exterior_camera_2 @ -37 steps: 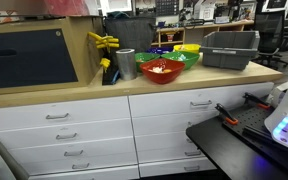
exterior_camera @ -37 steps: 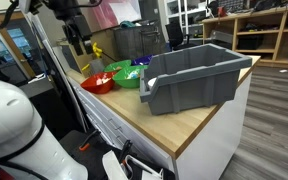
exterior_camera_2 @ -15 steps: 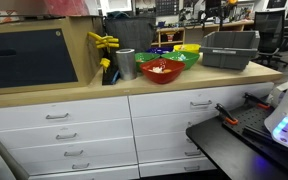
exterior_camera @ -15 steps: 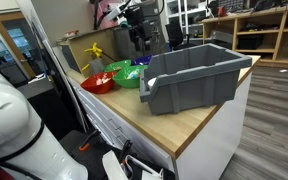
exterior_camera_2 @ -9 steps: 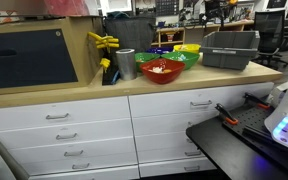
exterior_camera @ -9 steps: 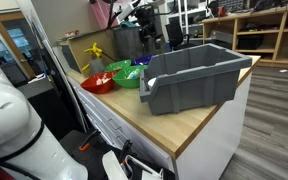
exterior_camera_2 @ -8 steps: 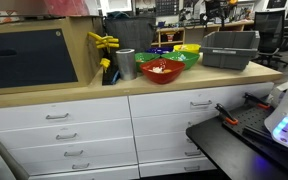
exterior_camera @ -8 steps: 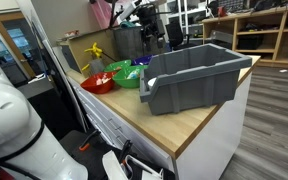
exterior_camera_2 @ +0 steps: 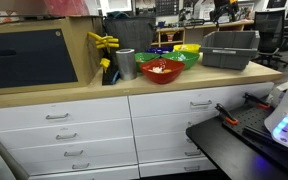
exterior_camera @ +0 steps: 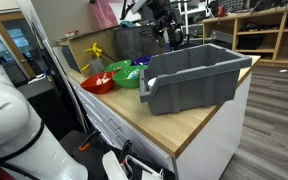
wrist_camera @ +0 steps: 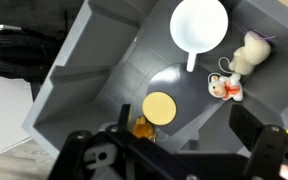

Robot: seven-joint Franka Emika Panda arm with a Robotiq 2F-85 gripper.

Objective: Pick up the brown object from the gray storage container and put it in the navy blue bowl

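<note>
The gray storage container [exterior_camera: 189, 85] stands on the wooden counter; it also shows in an exterior view [exterior_camera_2: 230, 52]. In the wrist view I look down into it [wrist_camera: 84, 70]. On its floor lie a small brown object [wrist_camera: 142, 128], a yellow disc [wrist_camera: 160, 107], a white ladle [wrist_camera: 199, 25], a white plush [wrist_camera: 250, 52] and a small white and red toy [wrist_camera: 224, 87]. My gripper [wrist_camera: 184, 135] is open and empty above the container, with the brown object by its left finger. It also shows in both exterior views [exterior_camera: 172, 35] [exterior_camera_2: 224, 12]. The navy blue bowl [exterior_camera_2: 161, 52] sits behind the other bowls [exterior_camera: 141, 62].
A red bowl [exterior_camera_2: 162, 68], a green bowl [exterior_camera_2: 190, 59] and a yellow bowl [exterior_camera_2: 187, 48] stand beside the container. A metal cup [exterior_camera_2: 125, 64], a yellow clamp-like thing [exterior_camera_2: 102, 42] and a dark box [exterior_camera_2: 29, 57] stand further along. Drawers run below the counter.
The arm has swung from near the yellow thing and the bowls across to above the gray container. The gripper stays empty.
</note>
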